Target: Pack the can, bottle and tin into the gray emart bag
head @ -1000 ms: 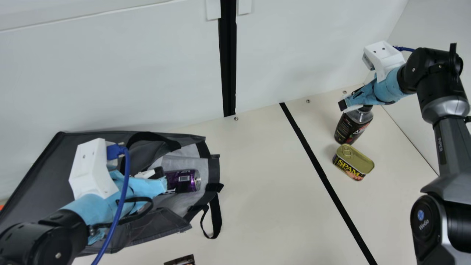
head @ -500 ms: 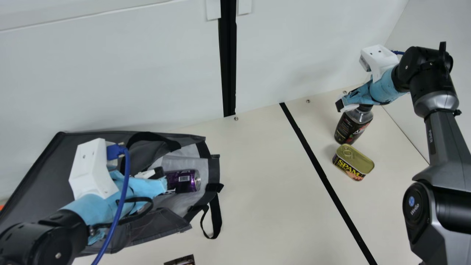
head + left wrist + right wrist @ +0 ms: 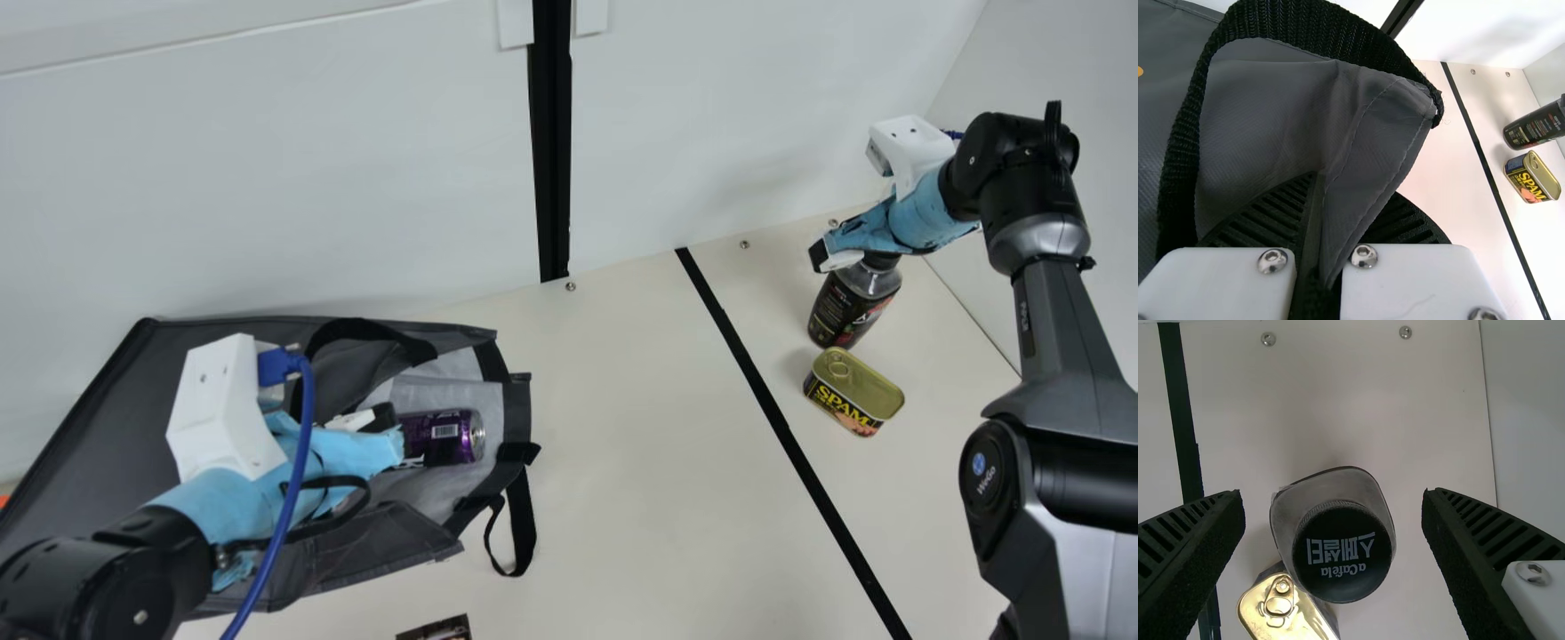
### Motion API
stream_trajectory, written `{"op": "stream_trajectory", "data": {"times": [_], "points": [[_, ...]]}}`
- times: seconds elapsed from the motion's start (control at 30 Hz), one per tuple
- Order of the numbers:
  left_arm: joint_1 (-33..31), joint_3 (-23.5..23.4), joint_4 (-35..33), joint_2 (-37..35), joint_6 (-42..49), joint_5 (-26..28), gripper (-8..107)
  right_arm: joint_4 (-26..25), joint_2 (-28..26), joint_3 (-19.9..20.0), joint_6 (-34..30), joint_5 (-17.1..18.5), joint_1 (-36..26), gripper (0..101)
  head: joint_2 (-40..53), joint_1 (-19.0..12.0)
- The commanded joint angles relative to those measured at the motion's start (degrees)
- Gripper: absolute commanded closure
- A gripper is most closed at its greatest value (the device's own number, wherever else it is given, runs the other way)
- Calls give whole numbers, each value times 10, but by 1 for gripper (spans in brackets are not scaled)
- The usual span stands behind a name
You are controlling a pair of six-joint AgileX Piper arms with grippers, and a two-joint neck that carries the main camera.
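Black-capped dark plastic bottle [image 3: 849, 309]: you see it standing upright on the cream table [image 3: 658, 444], with clear shoulders above a black label marked in white and red. In your right wrist view its round cap has a finely ridged rim and white lettering.
Rounded rectangular tin [image 3: 855, 389]: it sits just beside the bottle, its gold lid and pull ring facing up; bold yellow letters run across its dark blue side, above a pinkish picture.
Purple metal can [image 3: 442, 437]: you find it on its side within the bag's mouth, showing a white barcode patch and a silver end; your left gripper hides part of it.
Dark gray fabric bag [image 3: 89, 427]: it lies on its side, with a pale gray lining, black edging and black strap handles.
Right gripper [image 3: 827, 254]: you have it at the bottle's top, fingers wide apart on either side of the cap, touching neither side.
Left gripper [image 3: 388, 425]: you have it at the bag's opening, clamped on a fold of gray fabric.
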Motion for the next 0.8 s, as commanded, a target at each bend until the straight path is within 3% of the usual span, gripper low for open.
{"op": "stream_trajectory", "data": {"times": [0.0,0.13,0.6,0.77], "points": [[0,0,0,0,0,0,89,-2,3,-2,1,2,1,10,-1,-13],[0,0,0,0,0,0,89,-4,8,-5,4,4,2,10,-1,-13],[0,0,0,0,0,0,89,-6,8,1,9,3,3,101,-1,-13],[0,0,0,0,0,0,89,-3,2,6,8,1,3,101,-1,-13]]}}
